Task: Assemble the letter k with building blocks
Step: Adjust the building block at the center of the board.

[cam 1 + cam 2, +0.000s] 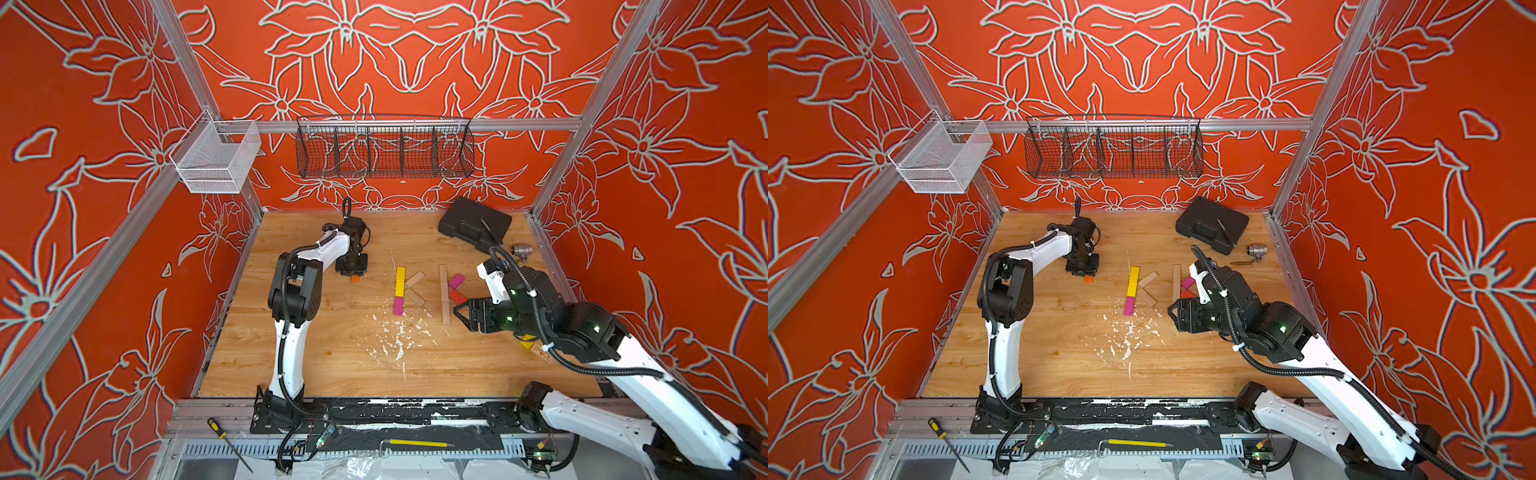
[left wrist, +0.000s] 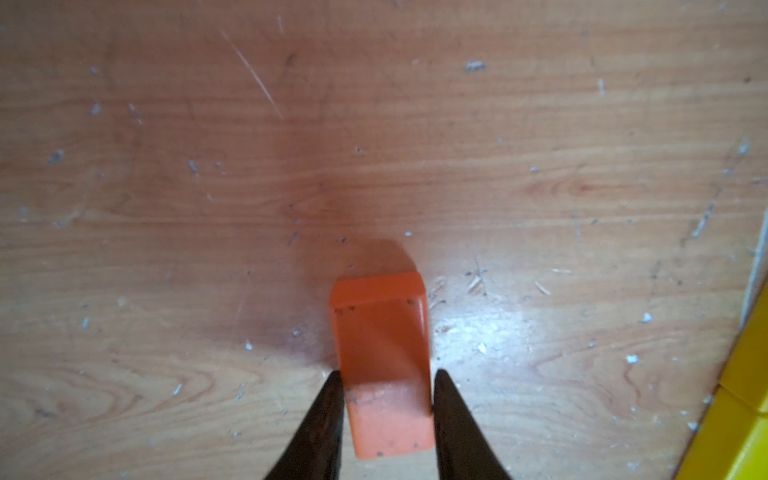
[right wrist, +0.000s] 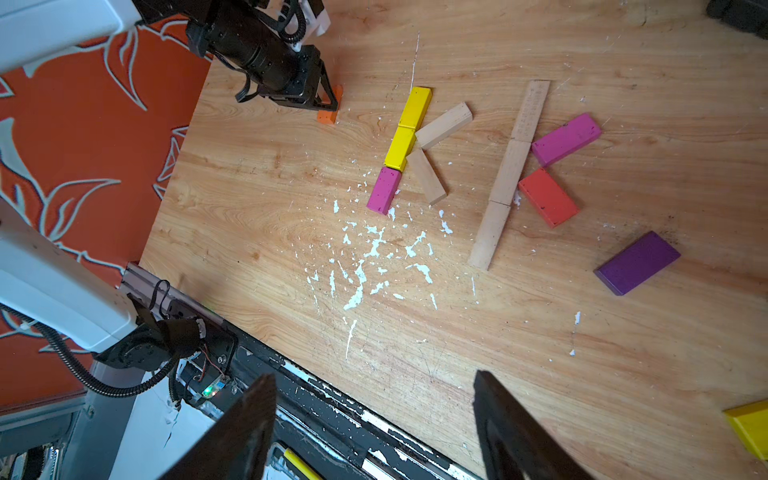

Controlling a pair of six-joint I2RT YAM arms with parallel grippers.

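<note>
Left wrist: left end effector (image 2: 388,376) pointing down, clamping orange block (image 2: 378,328).

An orange wooden block (image 2: 380,332) sits apart on the left, pinched at its long sides by the left gripper (image 2: 388,374). 2 yellow wooden blocks (image 3: 415,107) and 1 narrow magenta block (image 3: 384,190) lie end to end as a stem, 2 plain wood blocks (image 3: 444,125) slanting off it: a K. Beside it, 3 thin wood blocks (image 3: 511,172), the farthest printed, form another stem, a flat magenta block (image 3: 566,138) and flat red block (image 3: 547,197) slanting off. A purple block (image 3: 636,262) and 3rd yellow block (image 3: 750,428) lie loose.
</note>
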